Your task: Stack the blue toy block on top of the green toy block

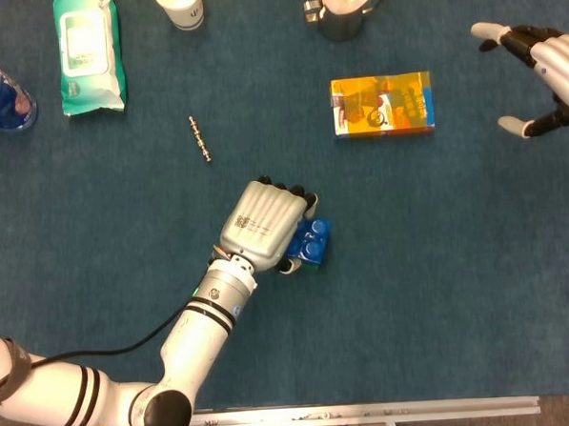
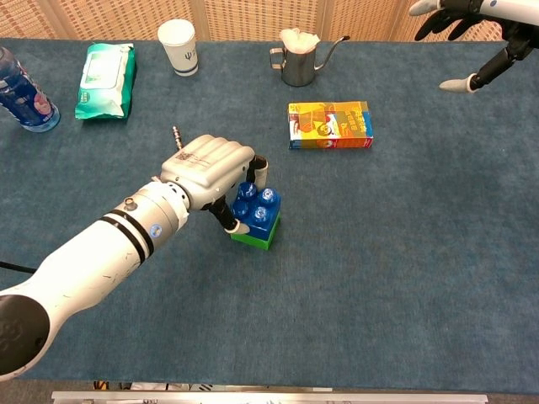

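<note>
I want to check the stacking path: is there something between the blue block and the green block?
Nothing visible. In the chest view the blue block already sits directly on the green block, and the left hand grips the blue one.

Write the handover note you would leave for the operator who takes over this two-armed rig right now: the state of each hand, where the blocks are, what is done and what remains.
Left hand: fingers curled around the blue studded plastic toy block, gripping it.
Right hand: open, holding nothing, raised at the far right edge of the blue cloth-covered table, away from the blocks.
Blocks: the blue block sits on top of the green plastic toy block, which rests on the table near the centre.
Done: the stack appears to be made.
Left: release the blue block, draw the left hand clear without tipping the stack, and check it stands on its own.
</note>
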{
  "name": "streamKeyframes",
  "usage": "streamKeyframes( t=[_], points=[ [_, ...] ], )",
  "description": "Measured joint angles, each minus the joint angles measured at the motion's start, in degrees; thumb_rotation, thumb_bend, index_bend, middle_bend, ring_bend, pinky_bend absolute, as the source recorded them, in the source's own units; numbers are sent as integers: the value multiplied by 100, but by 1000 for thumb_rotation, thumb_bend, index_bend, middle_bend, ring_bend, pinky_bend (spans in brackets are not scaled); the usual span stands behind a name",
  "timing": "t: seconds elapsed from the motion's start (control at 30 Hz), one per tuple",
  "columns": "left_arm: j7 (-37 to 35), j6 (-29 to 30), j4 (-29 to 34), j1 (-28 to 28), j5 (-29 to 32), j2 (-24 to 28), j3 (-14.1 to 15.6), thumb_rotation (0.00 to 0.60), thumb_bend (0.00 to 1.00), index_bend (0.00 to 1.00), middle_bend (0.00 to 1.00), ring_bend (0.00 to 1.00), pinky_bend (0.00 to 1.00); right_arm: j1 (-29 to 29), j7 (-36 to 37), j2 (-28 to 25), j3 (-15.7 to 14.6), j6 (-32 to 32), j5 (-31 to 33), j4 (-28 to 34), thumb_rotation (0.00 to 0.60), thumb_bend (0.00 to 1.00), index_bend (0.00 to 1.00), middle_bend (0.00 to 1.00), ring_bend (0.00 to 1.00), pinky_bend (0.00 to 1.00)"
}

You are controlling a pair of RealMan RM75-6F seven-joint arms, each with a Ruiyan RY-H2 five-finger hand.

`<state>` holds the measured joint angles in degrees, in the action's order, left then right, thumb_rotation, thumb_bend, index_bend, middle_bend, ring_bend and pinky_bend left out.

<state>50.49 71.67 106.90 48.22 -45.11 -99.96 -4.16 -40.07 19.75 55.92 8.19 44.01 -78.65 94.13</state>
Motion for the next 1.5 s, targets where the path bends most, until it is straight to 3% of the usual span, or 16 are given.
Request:
streamKeyframes(
  t=[0.23, 0.5, 1.13, 1.5],
  points=[
    [16, -11, 30, -13, -36, 25, -6, 600, 137, 257, 381, 408, 342, 4, 18, 12, 5, 0, 8, -23, 600, 207, 100, 233, 158, 196],
    [13, -10, 115, -37, -103, 77, -12, 600, 136, 167, 257, 321, 342, 13, 28, 8, 11, 9, 10, -22, 600, 207, 100, 233, 158, 196],
    [165, 260, 602, -151, -68, 391, 11, 600, 136, 150, 242, 301, 342, 58, 89, -19, 19, 77, -25, 10, 600, 207, 100, 233, 158, 196],
    [-352, 412, 733, -372, -335, 826, -197, 600, 135, 149, 241, 290, 342, 98, 140, -40, 19, 140, -65, 14, 600, 207, 100, 233, 158, 196]
  ],
)
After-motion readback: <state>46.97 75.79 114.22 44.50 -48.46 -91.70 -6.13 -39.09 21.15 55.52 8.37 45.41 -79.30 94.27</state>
